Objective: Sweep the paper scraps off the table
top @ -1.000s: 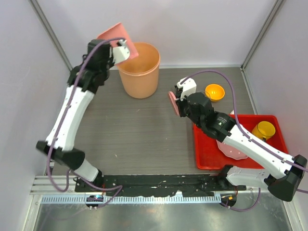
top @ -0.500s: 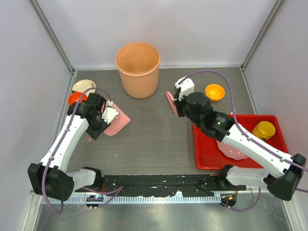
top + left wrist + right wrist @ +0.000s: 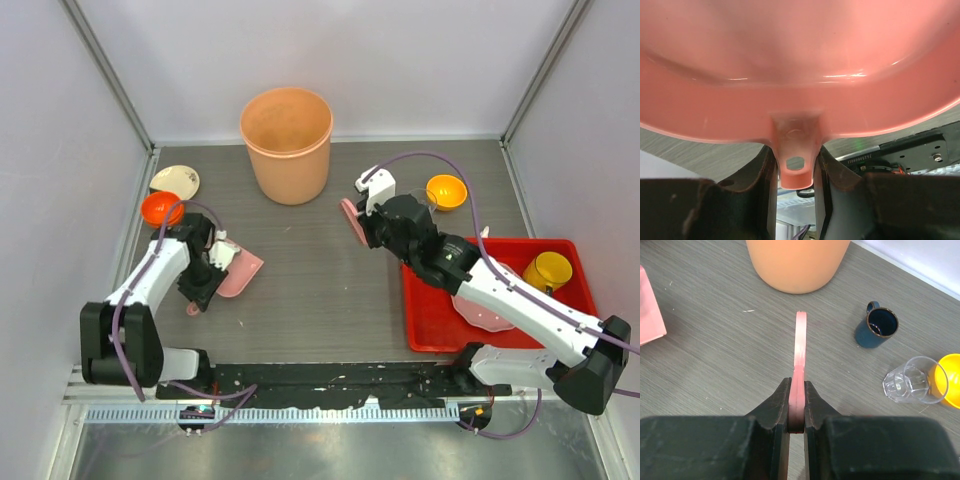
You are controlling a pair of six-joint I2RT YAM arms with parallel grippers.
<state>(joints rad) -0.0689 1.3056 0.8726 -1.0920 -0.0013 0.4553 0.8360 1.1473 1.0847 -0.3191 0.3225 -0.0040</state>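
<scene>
top external gave us the table [image 3: 300,300], dark grey and wood-grained, running under everything. far left, by the wall, a cream bowl [image 3: 174,181] sat just behind an orange bowl [image 3: 160,208]. next along, the left gripper [image 3: 206,281] was low over the tabletop, jaws clamped on the handle of the pink dustpan [image 3: 243,272], whose pan end pointed right. the left wrist view confirmed it: the handle was pinched between both fingers [image 3: 757,180], with the pan filling the top of the shot.

centre back stood a big orange bucket [image 3: 287,143], upright and near the rear wall. right of it, the right gripper [image 3: 797,386] was closed tight on a thin pink paddle [image 3: 800,342], held on edge over bare tabletop. whether its tip touched the wood, i could not tell. beside it in the wrist view were a dark blue mug [image 3: 877,327] and a clear glass [image 3: 907,381], the glass just beside a small yellow-orange bowl [image 3: 446,191].

far right, a red tray [image 3: 430,325] carried a pink plate [image 3: 482,313] and a yellow cup [image 3: 548,270].

the paper scraps: i could not pick them out in any view.
</scene>
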